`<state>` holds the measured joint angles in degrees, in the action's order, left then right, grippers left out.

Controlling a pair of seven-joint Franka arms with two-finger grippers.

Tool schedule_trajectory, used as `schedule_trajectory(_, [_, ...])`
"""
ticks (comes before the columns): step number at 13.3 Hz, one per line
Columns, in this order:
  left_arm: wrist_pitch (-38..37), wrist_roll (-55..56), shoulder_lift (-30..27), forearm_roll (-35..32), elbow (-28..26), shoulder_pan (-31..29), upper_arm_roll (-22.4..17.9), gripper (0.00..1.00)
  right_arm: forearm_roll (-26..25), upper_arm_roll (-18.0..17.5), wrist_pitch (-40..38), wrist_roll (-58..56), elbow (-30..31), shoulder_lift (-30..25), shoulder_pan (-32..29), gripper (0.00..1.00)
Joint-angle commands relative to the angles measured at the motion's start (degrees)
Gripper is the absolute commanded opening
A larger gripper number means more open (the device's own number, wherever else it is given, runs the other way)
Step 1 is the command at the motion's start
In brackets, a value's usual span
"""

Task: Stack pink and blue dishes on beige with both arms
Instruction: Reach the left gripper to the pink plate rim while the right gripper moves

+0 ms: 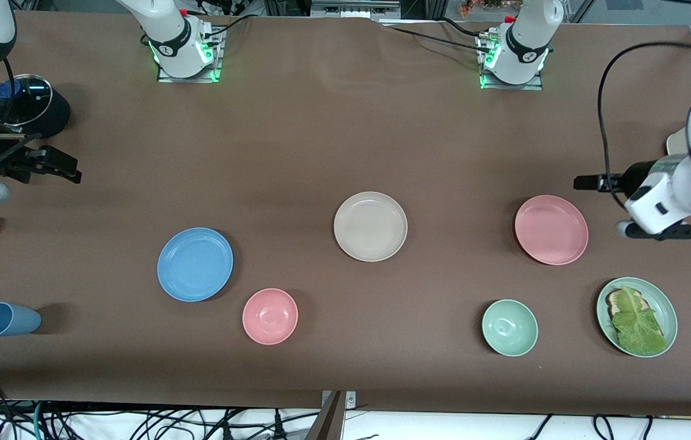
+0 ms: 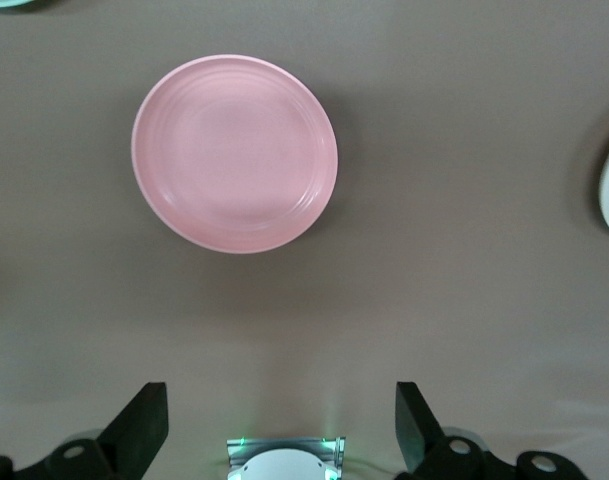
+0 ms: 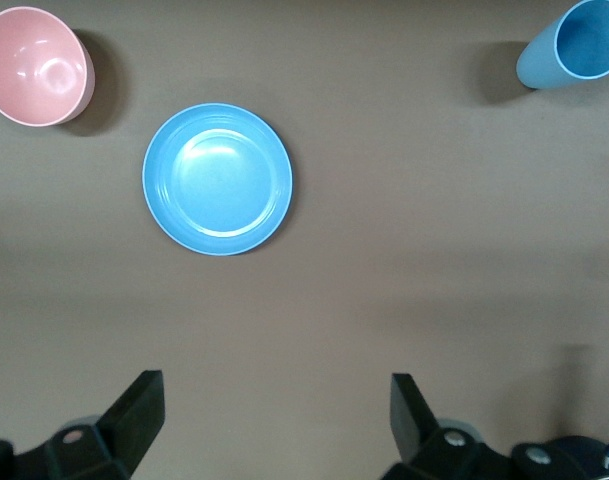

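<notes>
The beige plate (image 1: pixel 370 226) sits mid-surface with nothing on it; the blue plate (image 1: pixel 195 264) lies at its 8 o'clock, the pink plate (image 1: pixel 551 230) at 3 o'clock. The left tool (image 2: pixel 281 425) hangs beside the pink plate, the right tool (image 3: pixel 276 418) over the surface's end; both are wide apart and hold nothing. Low rims give little to pinch, so I judge a plate could slip, or the blue plate's lift could nudge the pink bowl (image 1: pixel 270 316).

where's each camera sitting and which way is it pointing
Front: high across the table, facing both arm bases; shows beige plate.
Left wrist: on the left arm, looking down at pink plate; open left gripper shows.
Right wrist: looking down at blue plate; open right gripper shows.
Shared: front also shows both plates.
</notes>
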<state>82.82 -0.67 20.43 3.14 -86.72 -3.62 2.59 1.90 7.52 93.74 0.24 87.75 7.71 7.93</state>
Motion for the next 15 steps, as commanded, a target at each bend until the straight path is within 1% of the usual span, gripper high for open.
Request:
schedule_trajectory(1, [-0.03, 0.4, 3.47, 1.42, 1.82, 0.11, 0.05, 1.0, 1.0, -0.4, 0.3, 0.38, -0.92, 0.55, -0.37, 1.0])
schedule_trajectory(4, [0.06, -0.21, 4.7, 3.53, 1.9, -0.69, -0.04, 1.0, 1.0, -0.58, 0.74, 0.38, -1.27, 0.55, -0.19, 1.0])
schedule_trajectory(5, [0.41, -0.39, 5.49, 5.36, 1.9, -2.34, -0.13, 1.0, 1.0, -0.58, 0.74, -0.06, -1.27, 0.55, -0.36, 1.0])
schedule_trajectory(6, [2.85, -2.3, 6.1, 7.99, 1.73, -5.23, -0.04, 1.0, 1.0, -0.49, 0.74, -0.32, -1.27, 0.55, -0.45, 1.0])
schedule_trajectory(7, [5.05, -7.28, 6.89, 9.76, 1.03, -6.83, -0.04, 1.0, 1.08, -0.49, 0.74, -0.33, -1.27, 0.55, -0.45, 1.0])
schedule_trajectory(8, [6.11, -11.94, 8.21, 10.12, 1.02, -8.32, -0.13, 1.0, 1.08, -0.49, 0.74, -0.33, -1.27, 0.55, -0.45, 1.0])
schedule_trajectory(10, [7.61, -16.19, 9.97, 11.17, 1.02, -11.23, -0.13, 1.0, 1.0, -0.49, 0.83, -0.06, -1.27, 0.55, -0.45, 1.0])
schedule_trajectory(15, [10.86, -22.08, 13.75, 12.5, 0.85, -14.04, -0.22, 1.0, 0.82, -0.49, 0.83, -0.41, -1.36, 1.52, -0.54, 1.0])
